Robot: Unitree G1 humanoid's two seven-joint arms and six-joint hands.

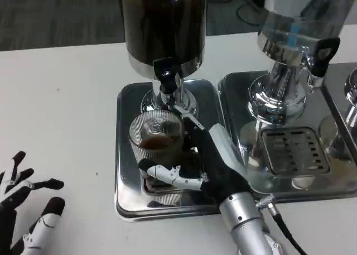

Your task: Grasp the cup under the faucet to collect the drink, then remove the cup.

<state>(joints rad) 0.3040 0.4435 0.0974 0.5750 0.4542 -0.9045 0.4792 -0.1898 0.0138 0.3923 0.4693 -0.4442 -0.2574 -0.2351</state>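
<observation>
Right hand [215, 166] grips the cup [155, 140], fingers wrapped around its ribbed glass wall from the right side and thumb crossing the lower front. Cup stands upright and holds a shallow level of dark drink. It sits over the drip tray [125, 154], in front of the faucet [167, 82] and slightly to the left of it, not directly beneath the spout. Faucet carries a black lever and projects from the base of the dark dispenser [163, 26], which stands at the rear of the same tray. Whether the cup's base touches the tray grate cannot be determined; the thumb and forearm cover that area.

Left hand [25, 210] hovers over the white table [61, 99], well to the left of the drip tray, fingers spread apart and holding nothing.

Second dispenser [295, 37], chrome-based with a clear vessel, stands to the right of the drip tray on its own tray [290, 149] with a slotted grate. A black cable runs from the right forearm at the table's front edge.
</observation>
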